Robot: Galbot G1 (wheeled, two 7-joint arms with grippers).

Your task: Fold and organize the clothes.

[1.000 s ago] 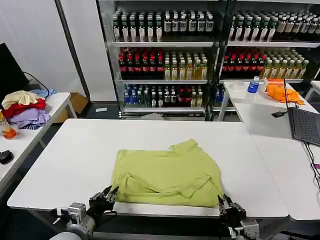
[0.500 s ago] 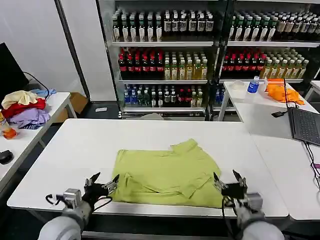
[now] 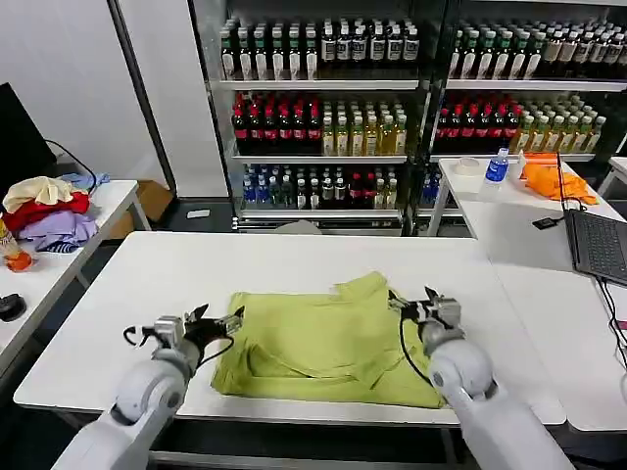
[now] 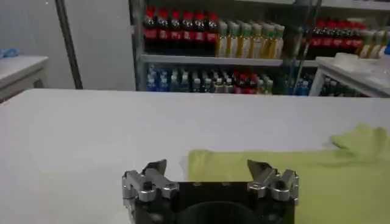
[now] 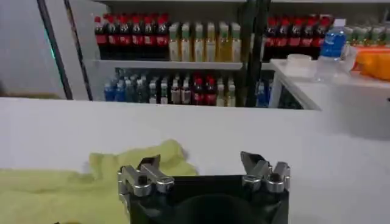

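While the lime T-shirt [image 3: 328,341] lies half-folded, my left gripper [image 3: 217,324] at nine o'clock and right gripper [image 3: 412,305] at three hover released, folding unfinished

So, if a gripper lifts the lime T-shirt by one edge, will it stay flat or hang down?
The T-shirt will probably hang down limp: it lies wrinkled, with soft folded layers. It looks thin, so likely light. A push would probably bunch it rather than slide it whole.
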